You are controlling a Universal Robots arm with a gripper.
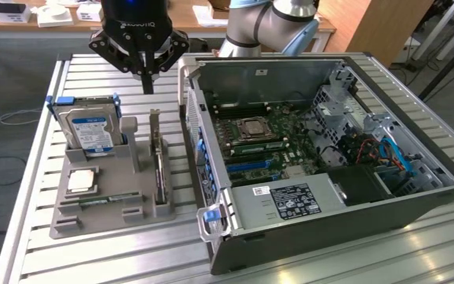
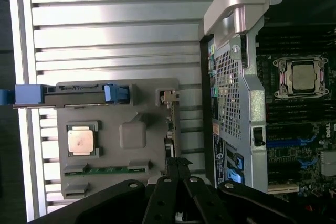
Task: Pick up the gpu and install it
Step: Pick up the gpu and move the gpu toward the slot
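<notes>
**Closed gripper above the racked gpu**

At the exterior view's right you see the open computer case (image 1: pixel 330 177) resting on the slatted table (image 1: pixel 38 248). Beside it, the grey holder (image 1: pixel 93 222) carries the gpu (image 1: pixel 158 163), upright on edge in its slot. Your gripper (image 1: pixel 147 89) hangs above the card's far end, fingers pressed together, holding nothing.

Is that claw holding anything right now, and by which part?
Nothing is held. The gripper is shut and empty, up over the gpu, which stands on edge in the grey tray.
</notes>
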